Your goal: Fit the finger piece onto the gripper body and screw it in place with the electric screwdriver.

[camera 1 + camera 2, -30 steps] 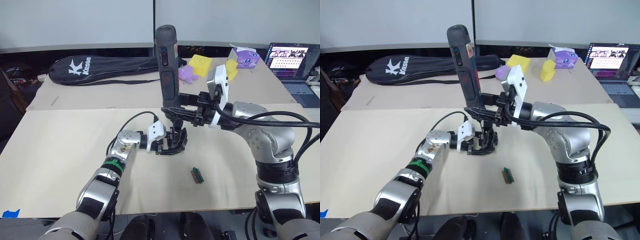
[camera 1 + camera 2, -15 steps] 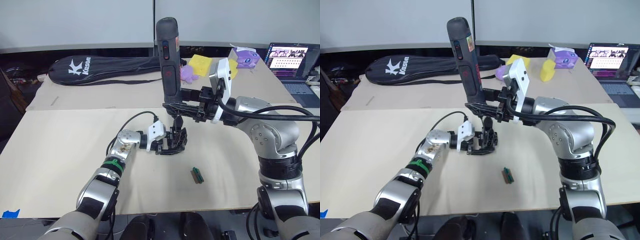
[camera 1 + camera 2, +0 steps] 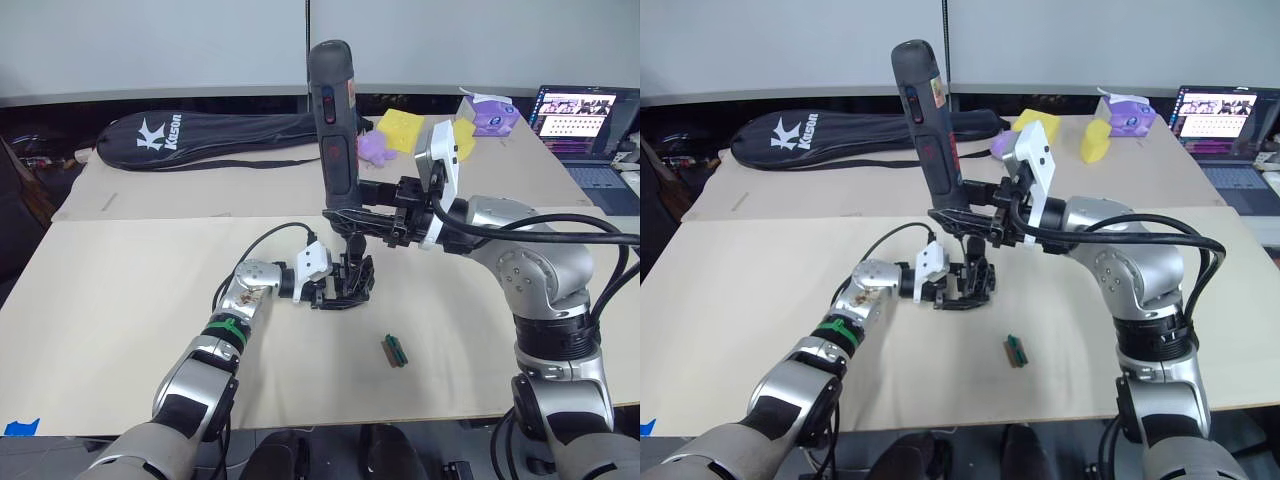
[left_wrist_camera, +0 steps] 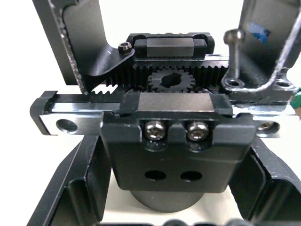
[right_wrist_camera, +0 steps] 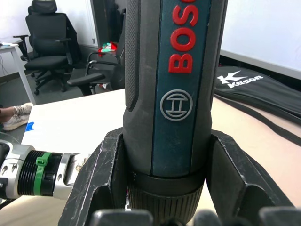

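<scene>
The electric screwdriver stands upright, bit down, over the middle of the table, and my right gripper is shut on its lower end. In the right wrist view the fingers clamp the barrel from both sides. Its bit hangs just above the gripper body, a black block that my left gripper holds on the table, shut on it. The left wrist view shows the body with its gear, rack and two screws. A black finger part stands on the rack; I cannot tell whether it is the finger piece.
A tiny green-and-brown piece lies on the table in front of the grippers. On the far table are a black racket bag, yellow and purple objects and a laptop at the right.
My right gripper still holds the screwdriver at about the same height and angle over the gripper body. The left gripper and the body have stayed put.
</scene>
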You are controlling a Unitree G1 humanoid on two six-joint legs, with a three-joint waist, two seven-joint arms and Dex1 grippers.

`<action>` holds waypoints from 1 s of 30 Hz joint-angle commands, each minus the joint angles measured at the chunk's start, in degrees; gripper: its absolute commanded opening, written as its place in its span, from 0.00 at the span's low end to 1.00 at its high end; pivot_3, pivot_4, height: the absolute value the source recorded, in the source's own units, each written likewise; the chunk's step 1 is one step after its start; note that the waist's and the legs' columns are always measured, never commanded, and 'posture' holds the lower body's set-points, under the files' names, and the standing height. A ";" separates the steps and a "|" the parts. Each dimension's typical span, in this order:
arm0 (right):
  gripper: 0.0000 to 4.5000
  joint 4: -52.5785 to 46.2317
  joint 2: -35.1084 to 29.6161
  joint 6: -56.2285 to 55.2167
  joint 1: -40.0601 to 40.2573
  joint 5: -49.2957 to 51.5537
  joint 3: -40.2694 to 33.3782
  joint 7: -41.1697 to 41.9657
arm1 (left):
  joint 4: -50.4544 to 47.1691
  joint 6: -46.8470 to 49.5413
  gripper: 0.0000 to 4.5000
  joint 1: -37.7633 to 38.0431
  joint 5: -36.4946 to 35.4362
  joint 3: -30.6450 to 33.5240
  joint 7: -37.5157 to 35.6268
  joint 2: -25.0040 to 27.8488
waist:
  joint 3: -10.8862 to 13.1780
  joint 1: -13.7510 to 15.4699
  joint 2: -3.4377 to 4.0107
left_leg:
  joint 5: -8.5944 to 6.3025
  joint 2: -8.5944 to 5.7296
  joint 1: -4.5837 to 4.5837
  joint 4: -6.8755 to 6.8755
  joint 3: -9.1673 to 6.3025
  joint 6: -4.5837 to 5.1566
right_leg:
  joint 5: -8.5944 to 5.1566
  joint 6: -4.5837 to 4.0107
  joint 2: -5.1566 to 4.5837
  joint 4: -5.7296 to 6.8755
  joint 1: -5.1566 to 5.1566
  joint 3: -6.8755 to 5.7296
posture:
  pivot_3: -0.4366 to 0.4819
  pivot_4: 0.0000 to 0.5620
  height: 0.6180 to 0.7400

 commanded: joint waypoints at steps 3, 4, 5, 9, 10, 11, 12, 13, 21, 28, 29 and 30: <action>0.43 -1.88 0.02 -1.90 -0.78 0.24 -1.00 0.68 | 0.03 -0.81 0.63 -1.30 -0.02 1.17 0.56 0.48 | 0.00 0.00 0.00 | 0.00 0.00 0.00 0.00 0.00 0.00 | 0.00 0.00 0.00 0.00 0.00 0.00 | 0.48 0.27 0.86; 0.43 -1.88 0.00 -2.11 -0.72 0.06 -0.91 0.85 | 0.01 -0.82 0.63 -1.29 -0.03 1.17 0.57 0.46 | 0.00 0.00 0.00 | 0.00 0.00 0.00 0.00 0.00 0.00 | 0.00 0.00 0.00 0.00 0.00 0.00 | 0.48 0.27 0.86; 0.43 -1.85 0.03 -2.22 -0.68 -0.06 -0.86 0.92 | 0.01 -0.83 0.63 -1.30 -0.04 1.18 0.56 0.45 | 0.00 0.00 0.00 | 0.00 0.00 0.00 0.00 0.00 0.00 | 0.00 0.00 0.00 0.00 0.00 0.00 | 0.48 0.27 0.86; 0.43 -1.64 0.23 -2.41 -0.76 -0.44 -0.96 0.97 | 0.11 -0.87 0.63 -1.37 -0.04 1.19 0.56 0.45 | 0.00 0.00 0.00 | 0.00 0.00 0.00 0.00 0.00 0.00 | 0.00 0.00 0.00 0.00 0.00 0.00 | 0.48 0.27 0.86; 0.43 -1.61 0.27 -2.43 -0.75 -0.49 -0.98 0.99 | 0.12 -0.87 0.63 -1.38 -0.03 1.19 0.56 0.45 | 0.00 0.00 0.00 | 0.00 0.00 0.00 0.00 -0.01 0.00 | 0.00 0.00 0.00 0.00 0.00 0.00 | 0.48 0.27 0.86; 0.43 -1.59 0.32 -2.47 -0.73 -0.52 -0.99 1.00 | 0.13 -0.88 0.63 -1.39 -0.02 1.19 0.57 0.45 | 0.00 0.00 0.00 | 0.00 0.00 0.00 0.00 -0.01 0.00 | 0.00 0.00 0.00 0.00 0.00 0.00 | 0.48 0.27 0.86; 0.43 -1.58 0.36 -2.51 -0.70 -0.55 -0.98 1.00 | 0.13 -0.87 0.63 -1.39 -0.02 1.19 0.58 0.44 | 0.00 0.00 0.00 | 0.00 0.00 0.00 0.00 -0.01 0.00 | 0.00 0.00 0.00 0.00 0.00 0.00 | 0.48 0.27 0.86; 0.43 -1.62 0.40 -2.58 -0.59 -0.61 -0.96 0.98 | 0.07 -0.86 0.63 -1.36 -0.03 1.19 0.57 0.45 | 0.00 0.00 0.00 | 0.00 0.00 0.00 0.00 0.00 0.00 | 0.00 0.00 0.00 0.00 0.00 0.00 | 0.48 0.27 0.86; 0.43 -1.53 0.87 -2.78 -0.04 -1.26 -0.87 1.21 | -0.06 -0.81 0.63 -1.28 -0.04 1.19 0.53 0.54 | 0.00 0.00 0.00 | 0.00 0.00 0.00 0.00 0.00 0.00 | 0.00 0.00 0.00 0.00 0.00 -0.01 | 0.48 0.27 0.86; 0.43 -2.06 1.33 -2.75 0.81 -1.35 -1.03 0.65 | -0.15 -0.81 0.63 -1.22 0.00 1.19 0.51 0.65 | 0.00 0.00 0.00 | 0.00 0.00 0.00 0.00 -0.01 0.00 | 0.00 0.00 0.00 0.00 0.00 -0.01 | 0.48 0.27 0.86; 0.43 -2.29 1.40 -2.87 1.16 -1.38 -1.14 0.46 | -0.18 -0.85 0.63 -1.18 0.01 1.18 0.53 0.65 | 0.00 0.00 0.00 | 0.00 0.00 0.00 0.00 0.00 0.00 | 0.00 0.00 0.00 0.00 0.00 -0.01 | 0.48 0.27 0.86; 0.43 -2.45 1.49 -2.95 1.42 -1.37 -1.27 0.22 | -0.20 -0.88 0.63 -1.14 0.03 1.17 0.53 0.65 | 0.00 0.00 0.00 | 0.00 0.00 0.00 0.00 0.00 0.00 | 0.00 0.00 0.00 0.00 0.00 -0.01 | 0.48 0.27 0.86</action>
